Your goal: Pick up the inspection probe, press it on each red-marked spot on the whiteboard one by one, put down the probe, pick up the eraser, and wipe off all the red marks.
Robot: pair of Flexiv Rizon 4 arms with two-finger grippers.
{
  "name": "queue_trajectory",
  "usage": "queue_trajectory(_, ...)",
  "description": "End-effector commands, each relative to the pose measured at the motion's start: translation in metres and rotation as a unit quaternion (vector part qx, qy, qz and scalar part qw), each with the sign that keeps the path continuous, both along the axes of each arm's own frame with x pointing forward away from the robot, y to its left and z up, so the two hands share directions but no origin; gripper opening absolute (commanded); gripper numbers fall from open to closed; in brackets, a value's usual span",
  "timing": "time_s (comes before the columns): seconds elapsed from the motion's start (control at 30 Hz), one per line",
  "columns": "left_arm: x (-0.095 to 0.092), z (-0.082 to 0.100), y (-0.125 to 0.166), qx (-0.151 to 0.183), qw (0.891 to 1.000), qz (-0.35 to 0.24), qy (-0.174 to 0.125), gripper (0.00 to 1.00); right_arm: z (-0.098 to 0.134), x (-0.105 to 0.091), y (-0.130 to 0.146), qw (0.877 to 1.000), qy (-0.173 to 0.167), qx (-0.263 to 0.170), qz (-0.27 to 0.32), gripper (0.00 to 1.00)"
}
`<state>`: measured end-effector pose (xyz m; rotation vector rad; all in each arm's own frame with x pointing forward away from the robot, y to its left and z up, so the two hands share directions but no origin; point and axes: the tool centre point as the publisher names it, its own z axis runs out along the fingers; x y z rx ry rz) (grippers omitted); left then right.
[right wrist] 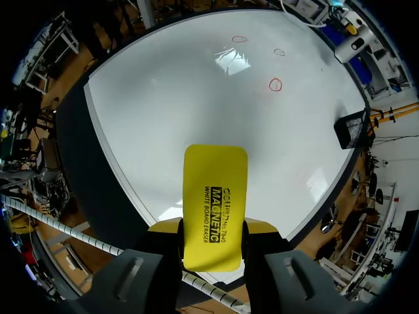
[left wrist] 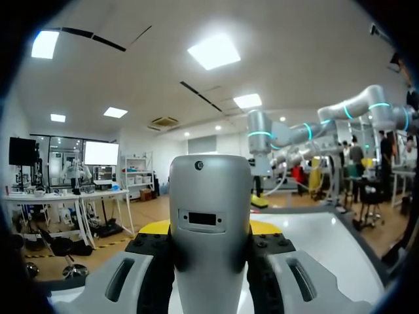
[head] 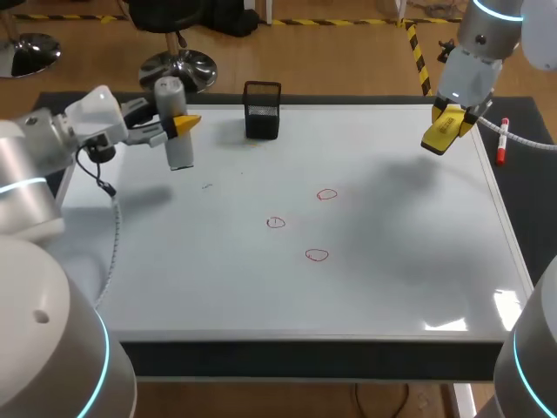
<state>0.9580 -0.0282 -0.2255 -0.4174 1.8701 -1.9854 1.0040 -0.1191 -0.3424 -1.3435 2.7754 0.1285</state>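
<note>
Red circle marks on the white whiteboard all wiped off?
No, three red circle marks show on the whiteboard.

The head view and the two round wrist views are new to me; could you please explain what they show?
This is a two-armed robot at a table. The head view looks down from above; each round picture comes from a camera on one arm's wrist. The left gripper is shut on a grey inspection probe, which fills its wrist view. The right gripper is shut on a yellow eraser. The whiteboard bears three red marks, with a black mesh holder at its far edge and a red-capped marker beside its right edge.
</note>
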Motion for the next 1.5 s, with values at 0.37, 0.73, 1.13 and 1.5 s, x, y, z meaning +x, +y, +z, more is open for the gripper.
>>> queue_trajectory(0.37, 0.002, -0.003, 0.003, -0.005, 1.000, 0.001, -0.003, 0.00, 0.001, 0.000, -0.001, 1.000, 0.000, -0.002, 0.001, 0.00)
queue_trajectory(0.73, 0.002, -0.003, 0.003, -0.005, 1.000, 0.001, -0.003, 0.00, 0.001, 0.000, -0.001, 1.000, 0.000, -0.002, 0.001, 0.00)
queue_trajectory(1.13, 0.002, -0.003, 0.003, -0.005, 1.000, 0.001, -0.003, 0.00, 0.005, -0.003, 0.015, 0.999, -0.013, 0.005, 0.038, 0.00)
queue_trajectory(1.5, 0.002, -0.003, 0.003, -0.005, 1.000, 0.001, -0.003, 0.00, 0.012, -0.019, 0.075, 0.988, 0.016, -0.002, 0.151, 0.00)
